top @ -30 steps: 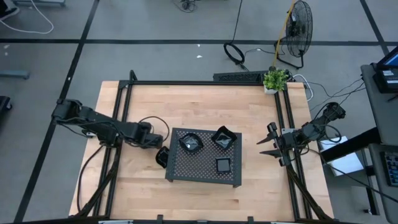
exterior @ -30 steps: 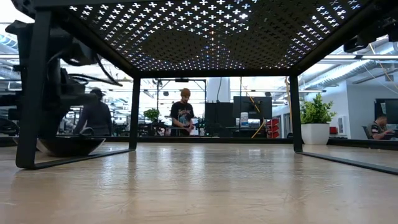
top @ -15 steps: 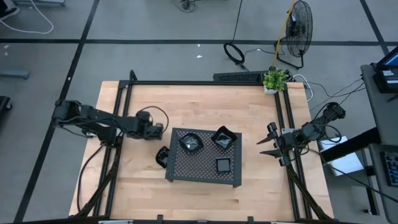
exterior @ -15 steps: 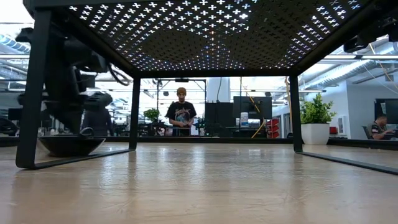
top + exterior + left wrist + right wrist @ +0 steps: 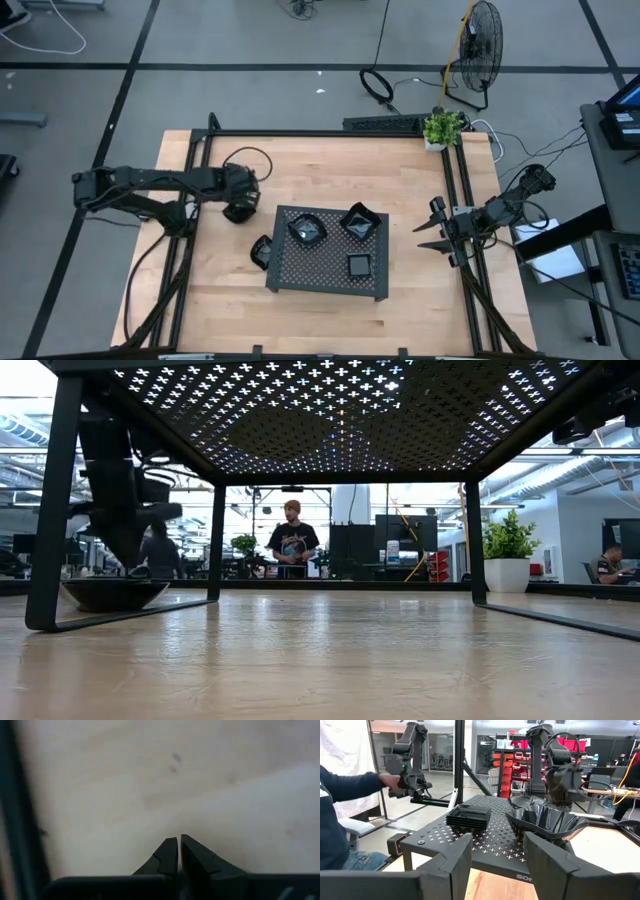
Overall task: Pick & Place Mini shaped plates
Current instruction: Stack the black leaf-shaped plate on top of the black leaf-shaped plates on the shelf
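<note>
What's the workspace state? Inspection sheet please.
Surface: wooden table, bare wood around the tray.
Job's things: stacks of mini shaped plates on the perforated tray: round stack, angular stack, square stack; one dish on the table at the tray's left edge.
Clutter: potted plant at the far right corner.
Grippers: left gripper nearly shut, empty, over bare wood beyond the tray's far left corner; right gripper open, empty, waiting at the right edge.
Cables: loop on the left arm; more on the floor.
Surroundings: fan; people behind the table.
</note>
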`<state>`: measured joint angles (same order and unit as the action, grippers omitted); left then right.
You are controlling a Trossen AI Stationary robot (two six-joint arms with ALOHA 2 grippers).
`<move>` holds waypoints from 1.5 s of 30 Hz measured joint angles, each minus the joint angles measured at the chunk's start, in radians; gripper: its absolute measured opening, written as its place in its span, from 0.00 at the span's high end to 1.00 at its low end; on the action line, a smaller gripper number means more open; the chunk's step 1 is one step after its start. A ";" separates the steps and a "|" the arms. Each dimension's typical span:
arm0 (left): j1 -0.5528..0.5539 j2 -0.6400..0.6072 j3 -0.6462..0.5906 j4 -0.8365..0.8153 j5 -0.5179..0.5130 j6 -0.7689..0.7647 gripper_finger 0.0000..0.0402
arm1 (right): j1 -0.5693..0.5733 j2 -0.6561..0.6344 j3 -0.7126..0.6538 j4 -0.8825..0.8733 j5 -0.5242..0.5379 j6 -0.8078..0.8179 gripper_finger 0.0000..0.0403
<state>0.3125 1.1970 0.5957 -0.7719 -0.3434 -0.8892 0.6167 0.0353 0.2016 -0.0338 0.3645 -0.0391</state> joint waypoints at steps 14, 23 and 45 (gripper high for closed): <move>0.210 -0.071 -0.001 -0.052 0.318 0.400 0.54 | 0.000 0.000 0.000 0.000 0.000 0.000 0.59; 0.259 -0.071 -0.067 -0.037 0.408 0.419 0.52 | 0.000 0.000 0.000 0.000 0.000 0.000 0.59; 0.259 -0.071 -0.086 -0.011 0.422 0.329 0.98 | 0.000 0.000 0.000 0.000 0.000 0.000 0.59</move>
<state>0.5713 1.1255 0.5095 -0.7827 0.0788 -0.5602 0.6167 0.0349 0.2019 -0.0338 0.3645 -0.0387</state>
